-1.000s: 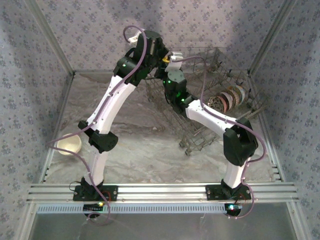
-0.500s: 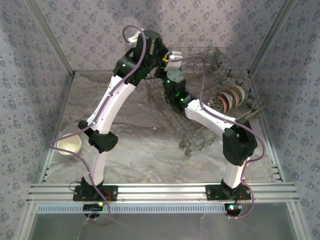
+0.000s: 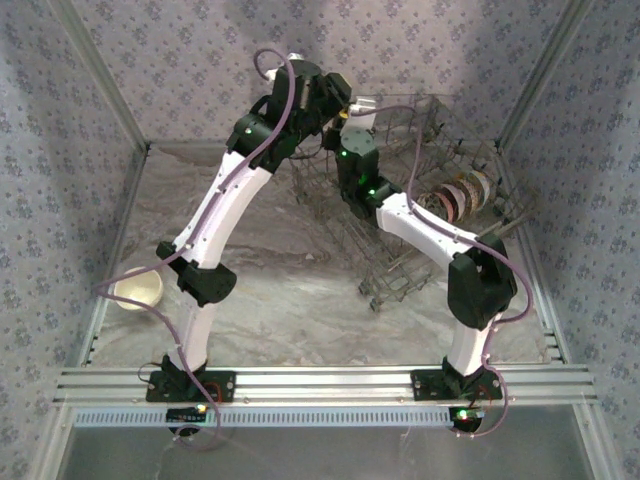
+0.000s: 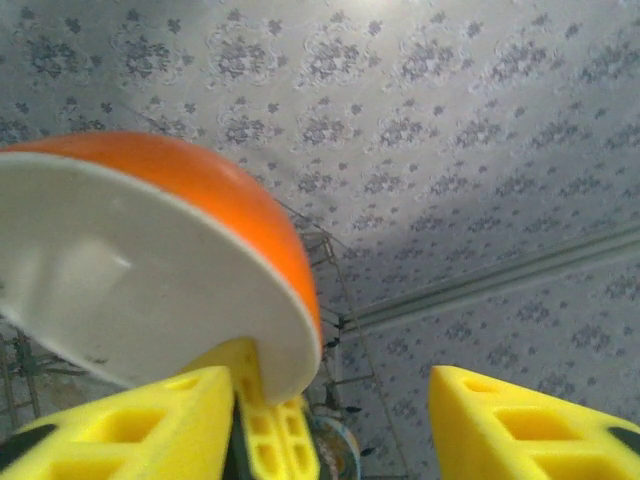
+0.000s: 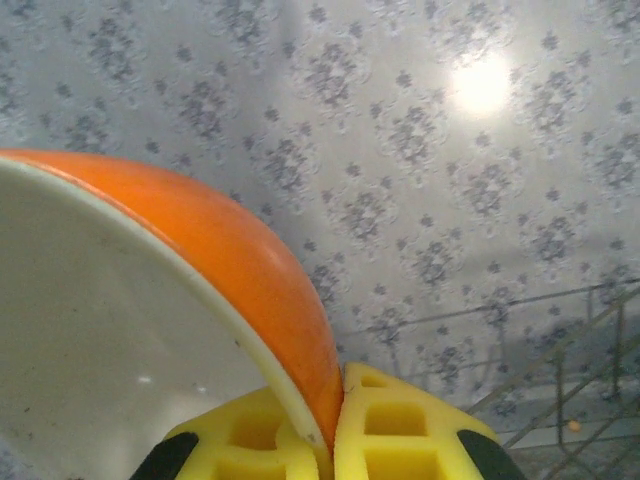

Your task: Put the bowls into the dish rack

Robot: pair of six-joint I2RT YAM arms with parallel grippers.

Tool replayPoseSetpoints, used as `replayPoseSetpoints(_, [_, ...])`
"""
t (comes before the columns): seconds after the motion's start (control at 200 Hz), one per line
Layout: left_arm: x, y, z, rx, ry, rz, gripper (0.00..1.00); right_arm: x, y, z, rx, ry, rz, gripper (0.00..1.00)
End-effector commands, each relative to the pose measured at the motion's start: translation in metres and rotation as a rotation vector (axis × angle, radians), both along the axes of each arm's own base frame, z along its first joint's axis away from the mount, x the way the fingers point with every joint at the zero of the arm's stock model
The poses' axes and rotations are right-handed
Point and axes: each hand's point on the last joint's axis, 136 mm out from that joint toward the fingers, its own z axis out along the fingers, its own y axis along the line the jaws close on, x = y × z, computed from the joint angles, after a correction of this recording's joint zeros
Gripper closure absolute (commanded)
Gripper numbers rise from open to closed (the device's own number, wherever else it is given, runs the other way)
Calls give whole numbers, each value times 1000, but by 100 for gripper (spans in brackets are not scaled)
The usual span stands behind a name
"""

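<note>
Top external view: the dish rack (image 3: 395,275) sits on the right half of the table (image 3: 280,300), and both arms reach to the rack's far left corner.
Orange bowl: the orange bowl (image 5: 230,260), white inside, is held up in the air at that corner of the rack, tipped on its side. Rack wires show just behind it in the left wrist view (image 4: 330,255).
Right gripper: the right gripper (image 5: 335,410) has its yellow fingers pressed together on the orange bowl's rim, one inside and one outside.
Left gripper: the left gripper (image 4: 325,400) has its jaws spread wide. The bowl's rim hangs above one finger, with clear space to the other. Whether that finger touches the bowl cannot be told.
Rack contents: a row of patterned bowls (image 3: 455,197) stands on edge at the rack's right side.
Cream bowl: a cream bowl (image 3: 138,290) sits upright on the table well to the left of the rack, beside the left frame rail.
</note>
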Motion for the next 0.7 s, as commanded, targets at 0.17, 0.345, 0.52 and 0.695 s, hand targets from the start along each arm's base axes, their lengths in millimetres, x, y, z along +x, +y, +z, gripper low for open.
replayPoseSetpoints(0.17, [-31, 14, 55, 32, -138, -79, 38, 12, -76, 33, 4, 13, -176, 100])
replayPoseSetpoints(0.345, [-30, 37, 48, 141, -134, -95, 36, 22, -148, 22, -113, 135, -293, 100])
replayPoseSetpoints(0.52, [-17, 75, 10, 239, -40, -87, 35, 28, -214, 11, -295, 275, -419, 100])
replayPoseSetpoints(0.695, [-4, 107, -31, 261, 33, -44, 35, 36, -266, -1, -409, 361, -518, 100])
